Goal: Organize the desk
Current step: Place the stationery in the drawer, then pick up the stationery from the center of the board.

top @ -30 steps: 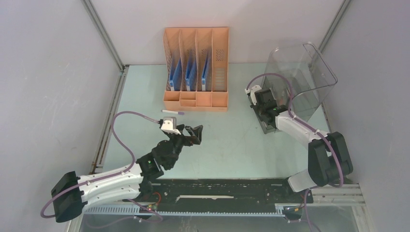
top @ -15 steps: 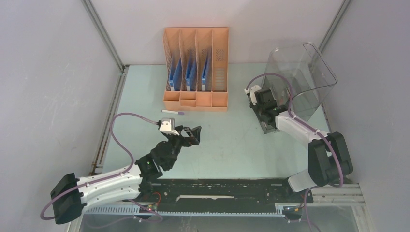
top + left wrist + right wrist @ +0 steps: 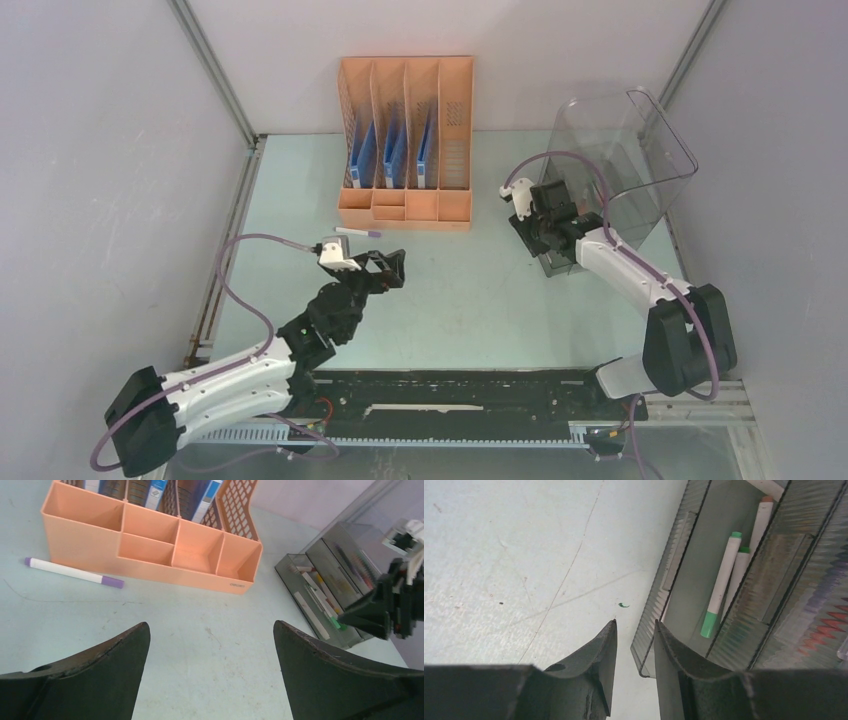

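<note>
The white purple-capped marker point(image 3: 74, 573) lay crosswise on the pale mint-green table point(image 3: 200, 625), ahead-left of the spread left hand point(image 3: 211, 627), the nearer one; the right hand point(image 3: 635, 624), narrowly parted, hovered by the smoky plastic drawer point(image 3: 689, 595).

An orange file rack point(image 3: 405, 140) stands at the back, with blue folders point(image 3: 362, 152) upright in its three left slots. A white marker with a purple cap point(image 3: 357, 232) lies just in front of it. To the right, a smoky clear bin point(image 3: 625, 150) has its drawer point(image 3: 696, 555) pulled out, and white green-capped markers point(image 3: 723, 580) lie inside.

Orange file rack point(image 3: 405, 205), mint-green desk point(image 3: 470, 295)
</note>
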Controlling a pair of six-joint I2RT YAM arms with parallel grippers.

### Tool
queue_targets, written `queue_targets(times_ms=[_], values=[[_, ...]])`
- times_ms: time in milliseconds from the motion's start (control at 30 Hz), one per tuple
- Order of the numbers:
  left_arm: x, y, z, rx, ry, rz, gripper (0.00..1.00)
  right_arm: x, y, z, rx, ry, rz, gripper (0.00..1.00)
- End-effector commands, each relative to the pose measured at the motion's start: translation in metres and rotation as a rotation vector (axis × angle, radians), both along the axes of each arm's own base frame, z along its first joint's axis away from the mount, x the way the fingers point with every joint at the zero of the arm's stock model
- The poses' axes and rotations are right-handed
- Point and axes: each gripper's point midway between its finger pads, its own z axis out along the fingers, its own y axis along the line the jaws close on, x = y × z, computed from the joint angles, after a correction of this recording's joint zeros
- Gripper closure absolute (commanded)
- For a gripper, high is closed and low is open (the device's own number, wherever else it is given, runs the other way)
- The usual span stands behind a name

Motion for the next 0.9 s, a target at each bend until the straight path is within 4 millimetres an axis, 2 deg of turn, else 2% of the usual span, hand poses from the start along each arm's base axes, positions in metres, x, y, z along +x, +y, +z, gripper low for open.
queue_targets(times_ms=[0,333,433,600,733,867], values=[[0.010,0.006,-0.004,-0.053,0.029,0.027,0.00,0.001,0.009,0.024,0.044,-0.035,0.061,0.60],[0.047,0.032,-0.048,-0.160,0.268,0.113,0.00,-0.002,0.013,0.026,0.058,-0.033,0.083,0.60],[0.056,0.046,-0.067,-0.142,0.380,0.202,0.00,-0.002,0.013,0.026,0.059,-0.035,0.087,0.60],[0.074,0.054,-0.084,-0.134,0.502,0.254,0.00,-0.002,0.014,0.027,0.064,-0.034,0.091,0.60],[0.087,0.062,-0.108,-0.144,0.638,0.302,0.00,-0.003,0.014,0.029,0.065,-0.040,0.093,0.59],[0.102,0.066,-0.123,-0.133,0.768,0.342,0.06,-0.004,0.015,0.031,0.073,-0.043,0.099,0.59]])
